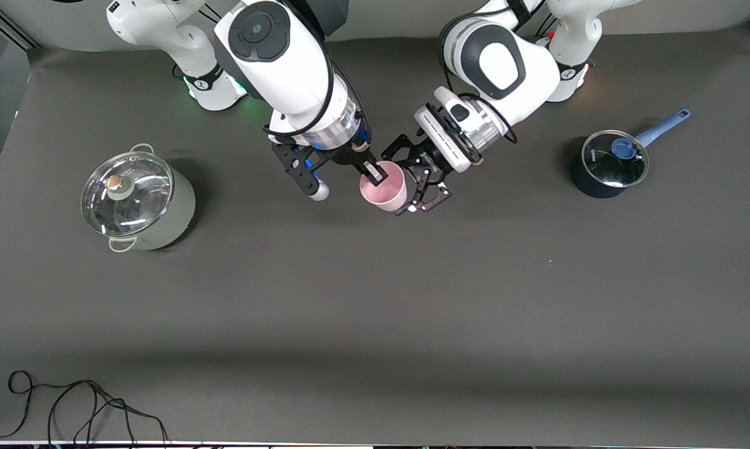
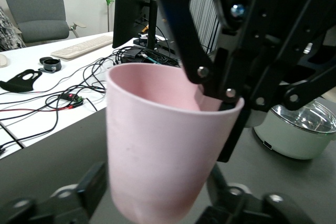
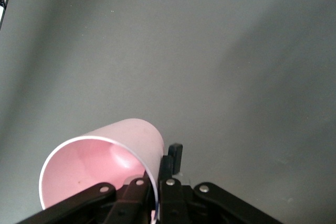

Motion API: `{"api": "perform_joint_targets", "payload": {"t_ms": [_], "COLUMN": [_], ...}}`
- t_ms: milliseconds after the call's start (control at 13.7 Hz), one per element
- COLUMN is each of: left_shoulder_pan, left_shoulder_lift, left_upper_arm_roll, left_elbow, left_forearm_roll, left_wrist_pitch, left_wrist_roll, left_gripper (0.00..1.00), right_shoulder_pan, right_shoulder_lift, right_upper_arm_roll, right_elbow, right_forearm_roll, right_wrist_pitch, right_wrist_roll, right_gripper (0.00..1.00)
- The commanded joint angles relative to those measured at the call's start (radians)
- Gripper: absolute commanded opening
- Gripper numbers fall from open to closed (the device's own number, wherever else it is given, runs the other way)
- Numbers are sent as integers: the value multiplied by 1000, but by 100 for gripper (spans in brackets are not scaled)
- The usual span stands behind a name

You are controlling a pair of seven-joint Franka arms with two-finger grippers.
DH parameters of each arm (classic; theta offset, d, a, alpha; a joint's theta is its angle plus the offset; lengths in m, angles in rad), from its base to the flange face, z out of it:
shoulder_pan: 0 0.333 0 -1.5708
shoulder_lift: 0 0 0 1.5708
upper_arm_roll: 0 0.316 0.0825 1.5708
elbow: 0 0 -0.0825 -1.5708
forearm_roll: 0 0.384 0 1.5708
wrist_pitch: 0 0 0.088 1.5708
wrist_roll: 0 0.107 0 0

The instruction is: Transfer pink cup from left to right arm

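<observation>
the handover looks nearly complete. the pink cup [image 1: 384, 185] hangs in the air over the middle of the dark table [image 1: 375, 299], between the two arms, tilted with its mouth up toward the right arm. the right gripper [image 1: 375, 175] has its jaws closed on the cup's rim, one finger inside the mouth and one outside the wall; the right wrist view shows this pinch plainly, with the rim of the cup [image 3: 102, 163] caught between the black fingers. the left gripper [image 1: 417, 181] sits around the cup's lower body with its jaws spread wide; in the left wrist view its fingertips [image 2: 94, 182] stand apart on either side of the cup's base, and they appear to have let go, though i cannot tell whether a pad is in light contact with the wall. so the grip seems to have passed to the right arm, and what is left, by my judgement, is for the left arm to back away clear and for the right arm to carry the cup off. the right arm reaches down from its base with the wrist bent toward the cup from above; the left arm comes in low and slanted from its own end, its hand pointing across at the cup.
</observation>
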Motion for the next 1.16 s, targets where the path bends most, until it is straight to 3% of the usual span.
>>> {"api": "perform_joint_targets", "payload": {"t_ms": [0,291,582,874,1092], "left_shoulder_pan": [-6,-5,4,55,125], "left_shoulder_lift": [5,42,70,93,100], "left_upper_arm_roll": [2,37,50,105,97], "left_elbow": [16,1,-13,-16,-16], "left_forearm_roll": [-19,-3,4,6,8], "left_wrist_pitch": [15,21,169,174,170], "left_wrist_roll": [2,9,25,23,17], "left_gripper": [100,100,100,100,100], "right_shoulder_pan": [-2,-5,-92,-236,-376], "right_shoulder_lift": [8,3,-21,-83,-146], "right_upper_arm_roll": [-3,-12,-15,-18,-24], "right_elbow": [26,21,12,14,11], "right_forearm_roll": [-10,-12,-18,-23,-24], "right_wrist_pitch": [-12,-15,-53,-238,-385], "right_wrist_roll": [-19,-80,-309,-631,-916], "right_gripper": [0,0,0,0,0]}}
